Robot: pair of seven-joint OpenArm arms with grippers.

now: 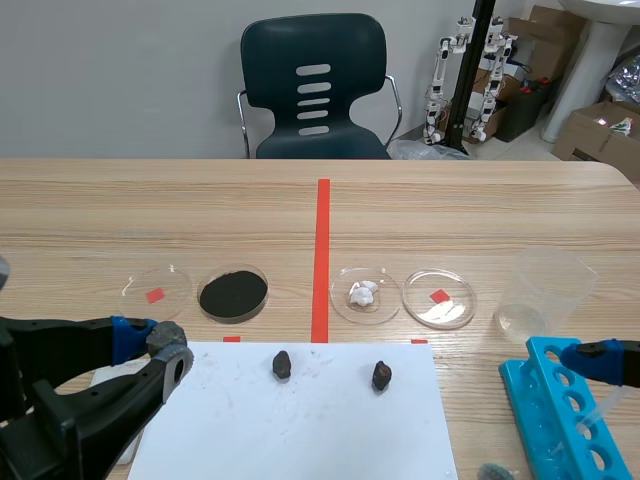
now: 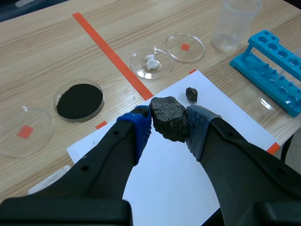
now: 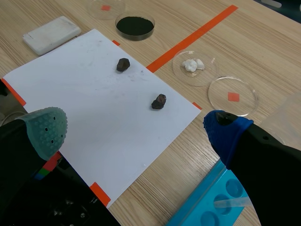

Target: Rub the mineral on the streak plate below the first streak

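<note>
My left gripper point(image 2: 169, 121) is shut on a dark grey mineral point(image 2: 168, 113) and holds it above the near left part of a white paper sheet point(image 2: 164, 174). In the scene view that gripper point(image 1: 152, 340) sits at the sheet's left edge. The white streak plate point(image 3: 51, 34) lies on the table beside the sheet's left edge; I make out no streak on it. My right gripper point(image 3: 136, 127) stands open to the right of the sheet, with nothing between its fingers. In the scene view only its fingertips show.
Two small dark minerals point(image 1: 282, 364) point(image 1: 381, 376) lie on the sheet point(image 1: 300, 430). Behind it are a clear dish point(image 1: 157, 292), a black-powder dish point(image 1: 233, 293), a dish with white pieces point(image 1: 365, 294) and another clear dish point(image 1: 438, 298). A beaker point(image 1: 545, 290) and blue tube rack point(image 1: 560, 410) stand right.
</note>
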